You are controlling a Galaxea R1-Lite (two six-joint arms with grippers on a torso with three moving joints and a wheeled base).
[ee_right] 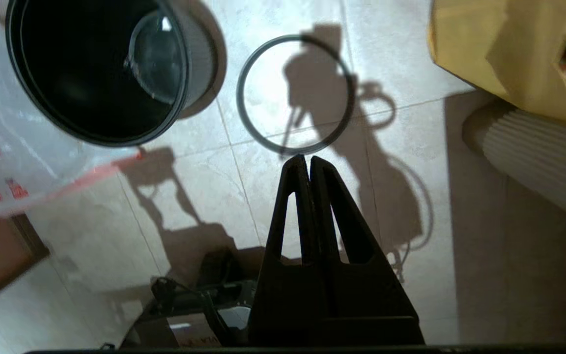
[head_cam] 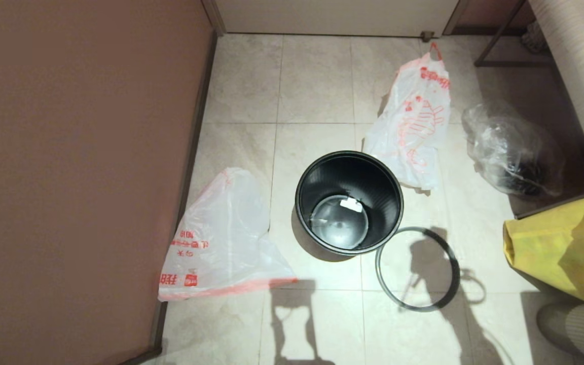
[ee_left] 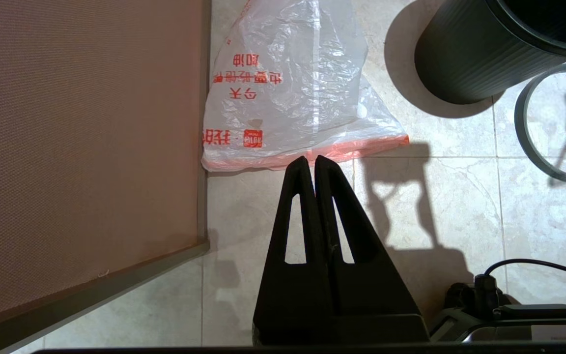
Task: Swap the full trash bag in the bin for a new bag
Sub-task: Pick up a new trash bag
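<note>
The left claw [ee_left: 311, 161] hung nearest the lens, its two black fingers pressed together and holding nothing, poised above the floor just short of the pink-red edge of the new bag [ee_left: 293, 93]. That bag lay limp and flat on the tiles against the brown wall [head_cam: 79, 167], on the robot's left of the bin [head_cam: 349, 203]. The right claw [ee_right: 306, 161] was likewise closed and empty, held over the floor close to the near edge of the grey ring [ee_right: 297, 93].

The bin stood upright in the middle of the floor with no liner in it; only a small white scrap showed on its shiny bottom. Its ring lay flat on the tiles just beside it, toward the robot's right. The full bag [head_cam: 413, 121], printed in red-orange, lay on the floor touching the far right side of the bin. Farther right sat a clear bag [head_cam: 512, 149] with dark contents and, nearer the robot, a yellow bag [head_cam: 560, 248].

Judged from this layout, the first half of the job looked done: the ring was off and the full bag was out. What remained was to pick up the new bag, open it, drape it into the bin, and press the ring back on top. Neither claw had yet taken hold of anything.
</note>
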